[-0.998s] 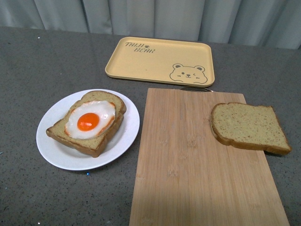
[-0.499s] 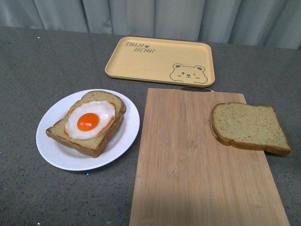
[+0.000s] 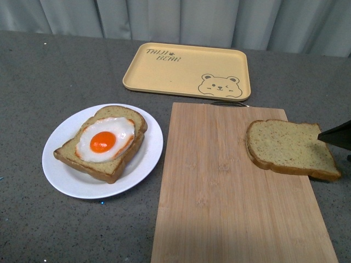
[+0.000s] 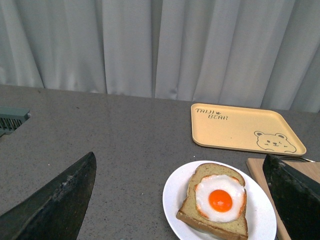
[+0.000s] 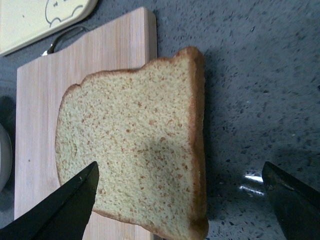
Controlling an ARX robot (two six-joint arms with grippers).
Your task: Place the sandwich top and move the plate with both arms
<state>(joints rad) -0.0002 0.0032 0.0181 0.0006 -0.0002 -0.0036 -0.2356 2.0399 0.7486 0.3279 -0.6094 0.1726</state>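
Grey speckled worktop (image 3: 33, 71) before a pale curtain (image 3: 164, 16), items listed from left to right. The left end effector (image 4: 179, 156) does not show in the front view. Its wrist view shows its fingers spread wide, empty, looking over the plate (image 3: 60, 181) from well back. The plate sits on the worktop left of centre and carries the egg slice (image 3: 101, 142). The yellow tray (image 3: 186, 68) lies at the rear, apart from the plate. The wooden board (image 3: 230, 203) fills the centre, just beside the plate.

The sandwich top (image 3: 288, 148) lies flat at the board's far right. Its long axis runs left to right, its rounded edge faces the plate, and its right edge overhangs the board onto the worktop. The right end effector (image 5: 180, 167) is the nearer one. Only a dark tip shows in the front view, at the slice's right end. In the right wrist view its fingers stand wide apart and hold nothing, one over the crumb and one over bare worktop, with the overhanging crust between them. The slice thus lies below the right end effector and toward the robot's left of it. The pickup probably turns on that overhang.
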